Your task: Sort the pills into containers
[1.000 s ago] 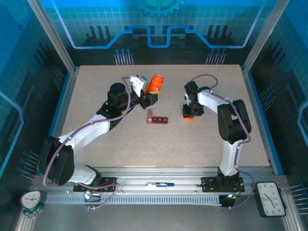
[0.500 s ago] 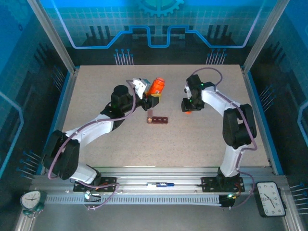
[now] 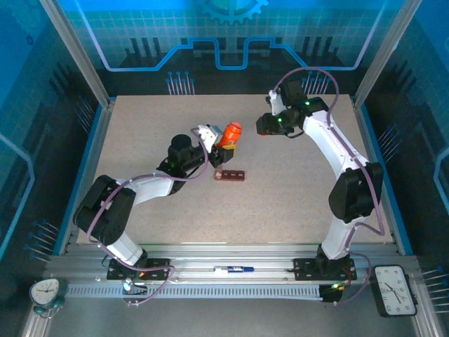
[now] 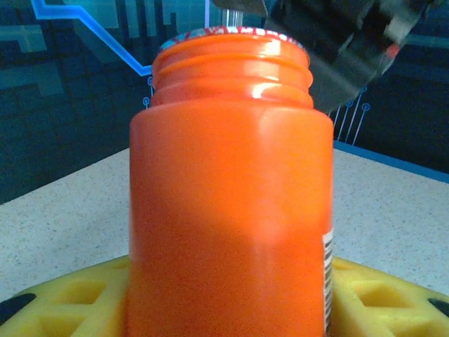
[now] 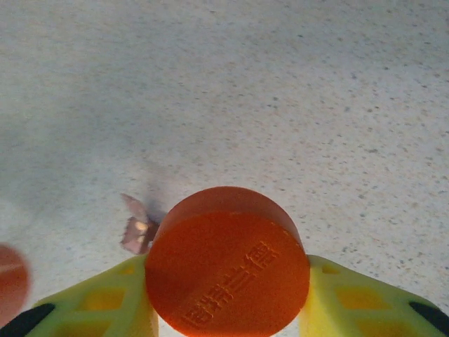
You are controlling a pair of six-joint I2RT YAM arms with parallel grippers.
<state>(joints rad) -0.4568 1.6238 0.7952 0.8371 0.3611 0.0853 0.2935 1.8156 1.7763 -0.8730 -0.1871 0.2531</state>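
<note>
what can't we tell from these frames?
- What the bottle holds: its wall is opaque in the left wrist view and its mouth is seen side-on.
- What the containers hold: too small in the top view; in the right wrist view they are blurred and partly behind the cap.
- The bottle's base: cut off by the bottom edge of the left wrist view.

The containers (image 3: pixel 230 175) lie near the middle of the tabletop (image 3: pixel 295 203), their row running left to right. Just behind them, the pill bottle (image 3: pixel 228 133) sits in the left tool (image 3: pixel 226 142). To the right and farther back, the right tool (image 3: pixel 265 125) holds the cap (image 5: pixel 228 270) above the tabletop.
</note>
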